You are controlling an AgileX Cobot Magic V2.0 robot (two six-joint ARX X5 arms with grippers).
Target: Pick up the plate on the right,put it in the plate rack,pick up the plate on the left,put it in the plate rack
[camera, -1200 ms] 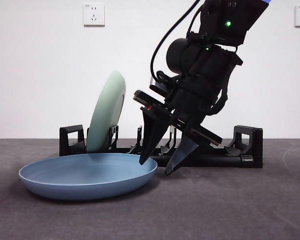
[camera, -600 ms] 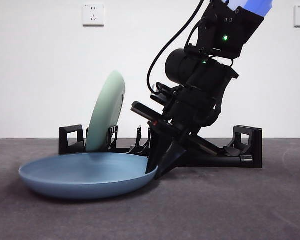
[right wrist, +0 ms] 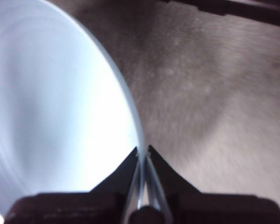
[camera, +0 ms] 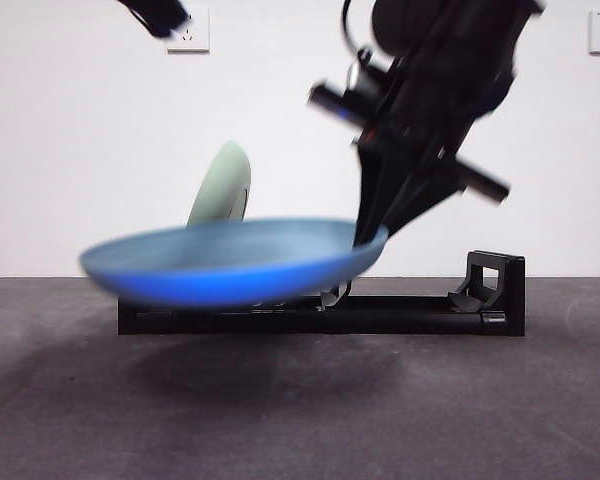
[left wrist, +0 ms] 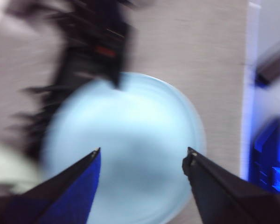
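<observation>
The blue plate (camera: 230, 262) hangs level in the air in front of the plate rack (camera: 485, 300), blurred by motion. My right gripper (camera: 370, 235) is shut on its right rim, and the right wrist view shows the jaws (right wrist: 143, 150) pinching the pale edge of the plate (right wrist: 51, 116). A pale green plate (camera: 223, 185) stands on edge in the rack's left slots. My left gripper (left wrist: 142, 156) is open high above the blue plate (left wrist: 130, 140) with nothing between its fingers; in the front view only its black tip (camera: 155, 14) shows at the top left.
The long black rack (right wrist: 252, 8) runs across the back of the dark grey table (camera: 460, 410). White wall sockets (camera: 188, 30) sit on the wall behind.
My right gripper closed on the blue plate's right rim and lifted it off the table, up and slightly right. The left arm's tip has come into view at the top left.
</observation>
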